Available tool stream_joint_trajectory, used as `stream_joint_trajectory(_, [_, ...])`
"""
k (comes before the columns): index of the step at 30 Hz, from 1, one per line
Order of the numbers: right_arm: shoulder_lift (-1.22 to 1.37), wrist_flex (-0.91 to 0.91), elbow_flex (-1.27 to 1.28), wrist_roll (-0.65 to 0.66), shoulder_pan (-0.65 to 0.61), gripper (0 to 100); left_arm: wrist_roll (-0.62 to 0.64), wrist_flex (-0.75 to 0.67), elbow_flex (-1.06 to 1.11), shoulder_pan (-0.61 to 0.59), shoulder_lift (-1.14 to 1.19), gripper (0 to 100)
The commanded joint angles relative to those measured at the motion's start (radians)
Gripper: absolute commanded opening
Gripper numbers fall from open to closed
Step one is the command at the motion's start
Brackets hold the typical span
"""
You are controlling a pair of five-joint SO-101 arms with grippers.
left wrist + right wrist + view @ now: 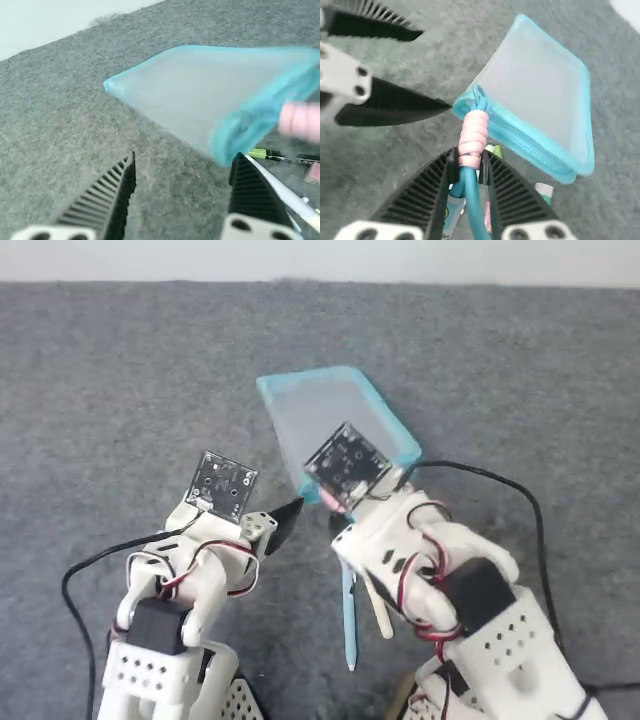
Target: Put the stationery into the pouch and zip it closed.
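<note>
At pouch (pixel 540 95) corner, right claw (pixel 469 154) gripping pink pull (pixel 473 131)

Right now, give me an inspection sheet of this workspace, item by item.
Surface: grey mat, felt-like.
Job's things: translucent pouch with teal trim lies mid-mat. A slim teal item, a cream stick and a green pen lie outside it, near the right arm.
Clutter: nothing seen.
Grippers: right gripper shut on the pink zipper pull. Left gripper open, holding nothing, beside the pouch's near corner.
Cables: black cable loops on the mat by the right arm; second cable by the left arm.
Surroundings: pale wall beyond the mat.
</note>
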Motion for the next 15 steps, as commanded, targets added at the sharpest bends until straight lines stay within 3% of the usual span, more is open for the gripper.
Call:
stream_joint_trajectory(1, [-0.033, -0.018, -0.008, 0.017, -0.025, 0.6, -0.006, -0.032, -0.01, 0.017, 0.026, 29])
stream_joint_trajectory(15, [-0.041, 0.05, -0.066, 0.021, -0.027, 0.6, -0.008, -0.141, 0.054, 0.006, 0.028, 29])
